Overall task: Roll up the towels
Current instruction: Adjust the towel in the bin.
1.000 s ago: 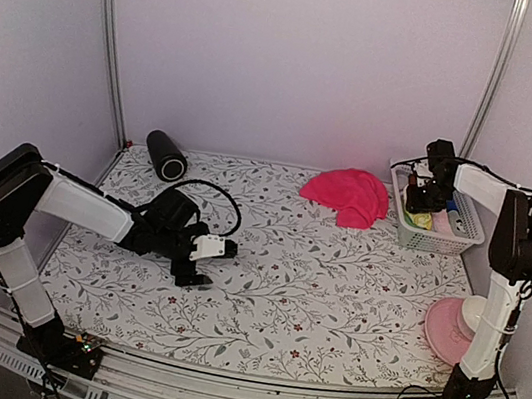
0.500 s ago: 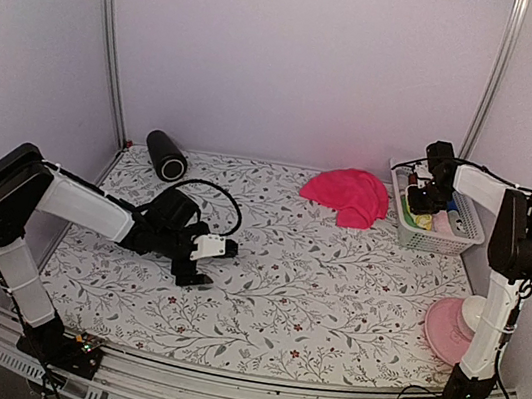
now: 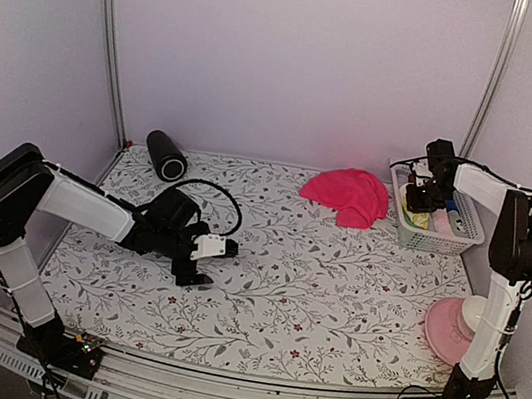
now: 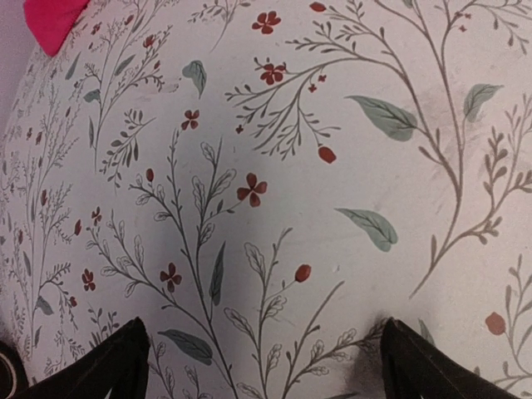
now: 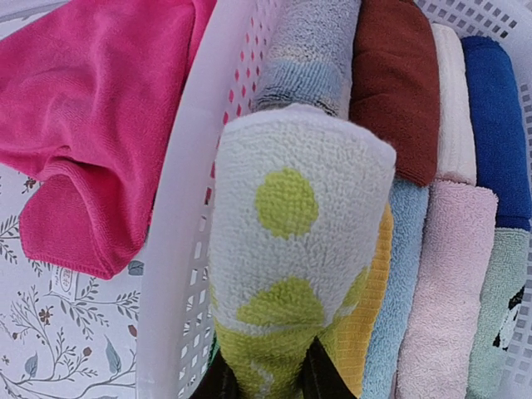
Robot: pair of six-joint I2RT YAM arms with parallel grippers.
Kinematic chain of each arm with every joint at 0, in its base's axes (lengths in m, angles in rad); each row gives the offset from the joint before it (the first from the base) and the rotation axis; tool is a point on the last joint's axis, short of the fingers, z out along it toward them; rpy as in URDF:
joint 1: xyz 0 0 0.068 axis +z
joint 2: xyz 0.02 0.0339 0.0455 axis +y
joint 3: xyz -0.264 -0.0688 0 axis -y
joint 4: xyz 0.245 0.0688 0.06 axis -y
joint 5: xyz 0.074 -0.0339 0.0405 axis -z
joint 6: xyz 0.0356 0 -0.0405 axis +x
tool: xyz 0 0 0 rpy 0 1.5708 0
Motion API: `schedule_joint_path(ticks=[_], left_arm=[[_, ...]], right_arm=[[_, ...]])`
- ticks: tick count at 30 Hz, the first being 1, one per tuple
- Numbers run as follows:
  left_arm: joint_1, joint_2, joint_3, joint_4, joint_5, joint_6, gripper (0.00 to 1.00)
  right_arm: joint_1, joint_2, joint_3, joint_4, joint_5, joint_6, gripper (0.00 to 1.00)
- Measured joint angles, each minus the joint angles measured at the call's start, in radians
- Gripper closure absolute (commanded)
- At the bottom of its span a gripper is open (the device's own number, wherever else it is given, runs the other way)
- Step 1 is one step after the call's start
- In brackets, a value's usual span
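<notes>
floral tabletop, lilac walls, spotted towel

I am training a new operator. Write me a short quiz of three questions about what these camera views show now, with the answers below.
1. True or false: the hot pink towel lies inside the white basket.
2. What does the right gripper pinch? A) nothing B) the white towel with green dots C) the basket's rim
3. Fill in: the left gripper, over the floral table, is ___ (open or shut).

Key
1. False: it lies on the table beside the basket.
2. B
3. open
</notes>
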Motion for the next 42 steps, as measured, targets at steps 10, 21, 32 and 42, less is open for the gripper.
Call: schedule_joint_path(ticks=[10, 21, 32, 42], left_arm=[[0.000, 0.003, 0.003, 0.001, 0.000, -0.002, 0.03], [0.000, 0.003, 0.003, 0.001, 0.000, -0.002, 0.03], [0.000, 0.003, 0.004, 0.001, 0.000, -0.002, 0.03], [0.000, 0.004, 0.005, 0.000, 0.000, -0.002, 0.03]], right_arm=[[0.031, -0.013, -0.012, -0.006, -0.022, 0.015, 0.86], [0.035, -0.014, -0.034, 0.008, -0.019, 0.039, 0.63], [0.040, -0.040, -0.035, -0.032, 0.008, 0.044, 0.43], [0.052, -0.098, -0.035, -0.069, 0.008, 0.042, 0.38]])
